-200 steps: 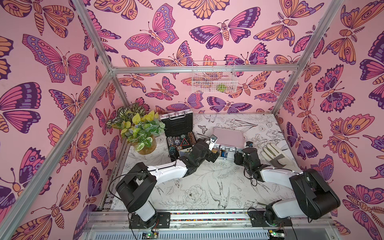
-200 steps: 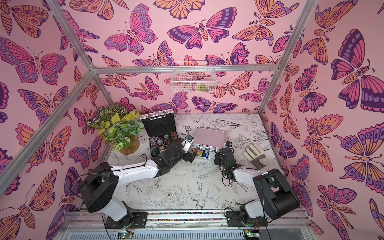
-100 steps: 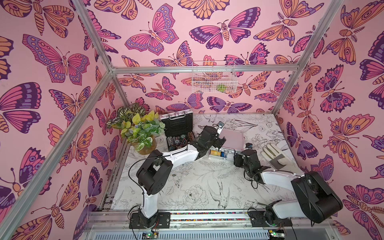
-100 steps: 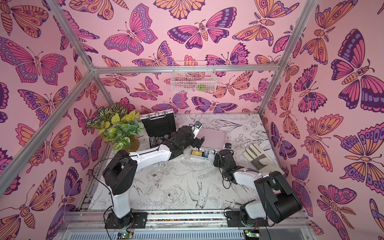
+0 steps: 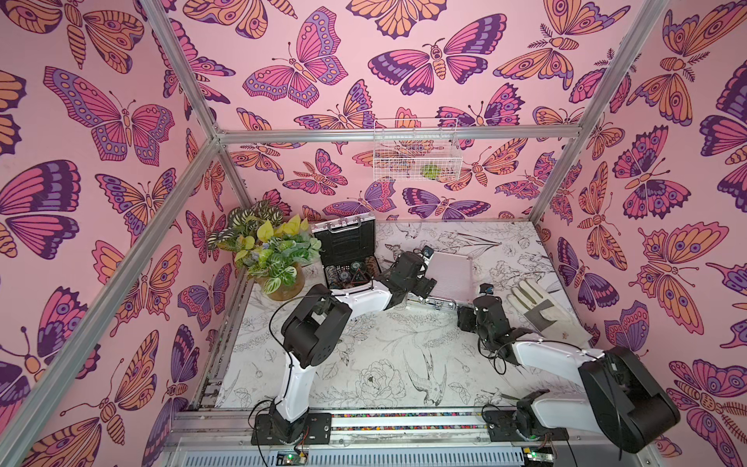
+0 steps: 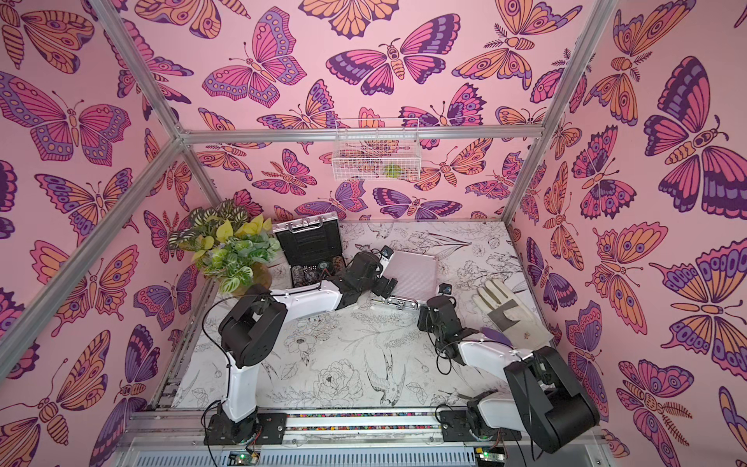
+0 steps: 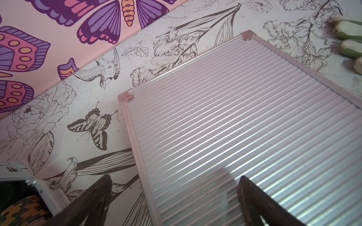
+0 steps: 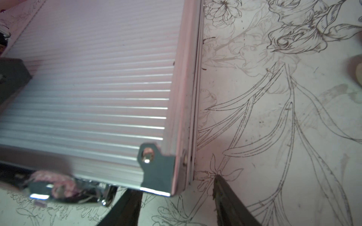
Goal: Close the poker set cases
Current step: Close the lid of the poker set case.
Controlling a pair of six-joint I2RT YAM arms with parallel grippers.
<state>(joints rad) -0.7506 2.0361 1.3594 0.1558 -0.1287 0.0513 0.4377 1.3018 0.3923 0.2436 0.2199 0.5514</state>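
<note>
Bright even light, wrist views soft nearby (pinkish cast).

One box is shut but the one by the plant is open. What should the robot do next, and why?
Probably move the open left gripper away from the shut case and swing it to the open case: its lid stands upright, so it needs pushing down.
</note>
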